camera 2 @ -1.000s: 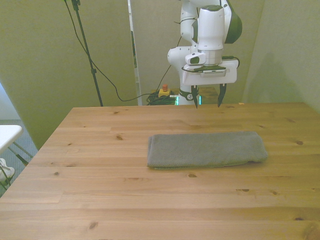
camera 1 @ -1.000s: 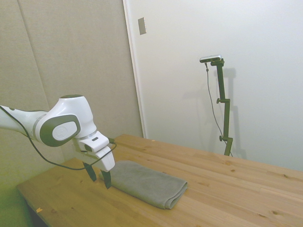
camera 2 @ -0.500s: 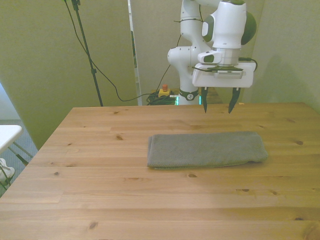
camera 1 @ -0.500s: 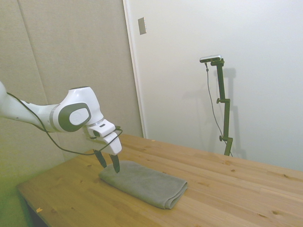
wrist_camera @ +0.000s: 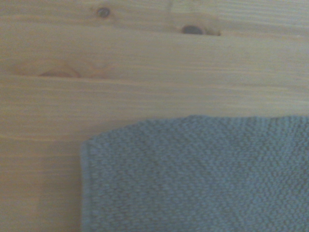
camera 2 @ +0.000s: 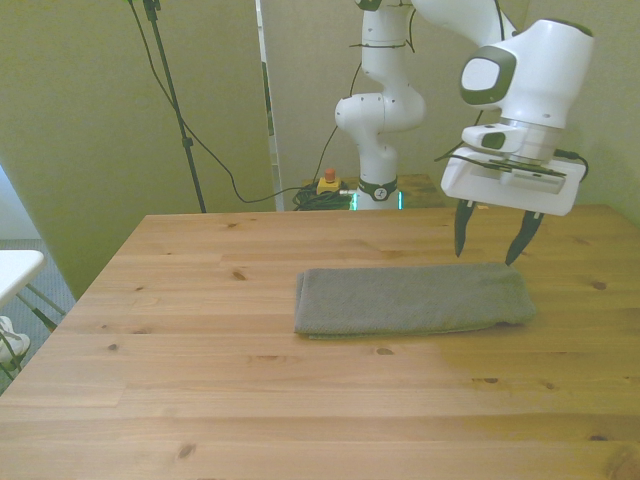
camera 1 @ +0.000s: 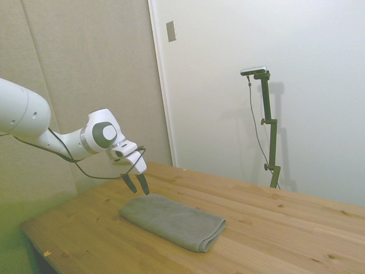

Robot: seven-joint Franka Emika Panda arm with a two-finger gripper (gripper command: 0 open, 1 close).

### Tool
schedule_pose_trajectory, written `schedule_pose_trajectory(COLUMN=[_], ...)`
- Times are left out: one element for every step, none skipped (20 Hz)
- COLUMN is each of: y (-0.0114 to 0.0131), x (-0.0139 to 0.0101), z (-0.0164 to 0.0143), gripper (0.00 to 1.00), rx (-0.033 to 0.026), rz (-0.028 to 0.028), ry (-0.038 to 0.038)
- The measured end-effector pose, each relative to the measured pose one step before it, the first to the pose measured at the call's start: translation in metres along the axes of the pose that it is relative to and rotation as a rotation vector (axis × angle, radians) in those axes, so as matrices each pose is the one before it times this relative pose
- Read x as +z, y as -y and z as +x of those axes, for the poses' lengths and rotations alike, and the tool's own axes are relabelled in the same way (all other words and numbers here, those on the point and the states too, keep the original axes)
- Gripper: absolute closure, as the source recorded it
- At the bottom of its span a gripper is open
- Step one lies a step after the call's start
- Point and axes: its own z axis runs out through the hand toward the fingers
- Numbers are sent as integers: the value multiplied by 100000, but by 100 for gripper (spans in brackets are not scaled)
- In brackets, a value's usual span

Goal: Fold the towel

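Note:
The grey-olive towel [camera 2: 410, 298] lies flat on the wooden table [camera 2: 200, 380] as a long folded strip, also visible in the side view as the towel [camera 1: 174, 221]. My gripper [camera 2: 489, 243] hangs open just above the towel's end at the front view's right, fingers pointing down and not touching the cloth. From the side, the gripper [camera 1: 137, 186] hovers over the towel's far-left corner. The wrist view shows one corner of the towel [wrist_camera: 203, 179] against bare wood.
A wall stands close behind the table in the side view. Cables and a small red-topped device [camera 2: 327, 180] sit on a wooden surface behind the table's far edge. A white object [camera 2: 15, 270] pokes in at the front view's left.
The gripper has swung toward the front view's right, from behind the towel's middle to just above its right end. It stays open. The towel has not moved.

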Motion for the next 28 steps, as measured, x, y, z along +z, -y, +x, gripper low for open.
schedule_pose_trajectory(y=[803,839,688,575,543,421,356,290,261,196,147,104,94,62,88,79,41,37,26,13,-11,-63,-110,-117,-102,-120,-101,-93], x=[185,145,174,175,134,254,267,285,297,311,307,269,198,167,142,113,146,182,237,259,279,308,292,330,196,152,128,118], z=[-857,-911,-748,-559,-399,-275,-209,-154,-49,-37,6,29,87,54,4,-23,7,45,96,119,117,158,183,210,294,293,241,227], gripper=[0,0,0,0,0,0,0,0,0,0,0,0,0,0,0,0,0,0,0,0,0,0,0,0,0,0,0,0], rx=[-114,-707,-880,-838,-605,-351,-249,-195,-53,-67,-37,-52,-92,27,-70,75,231,297,286,150,80,170,73,294,455,514,435,401], rz=[-2598,-1956,-1671,-1017,-213,-252,-249,-302,-320,-388,-426,-439,-369,-295,-260,-185,-225,-290,-376,-467,-569,-809,-1011,-971,-419,-330,-261,-226], ry=[329,654,509,148,-463,-572,-482,-27,8,-14,-152,-532,-970,-523,-424,-282,-93,-171,-192,-382,-713,-653,-632,-191,-161,-49,-36,-36])
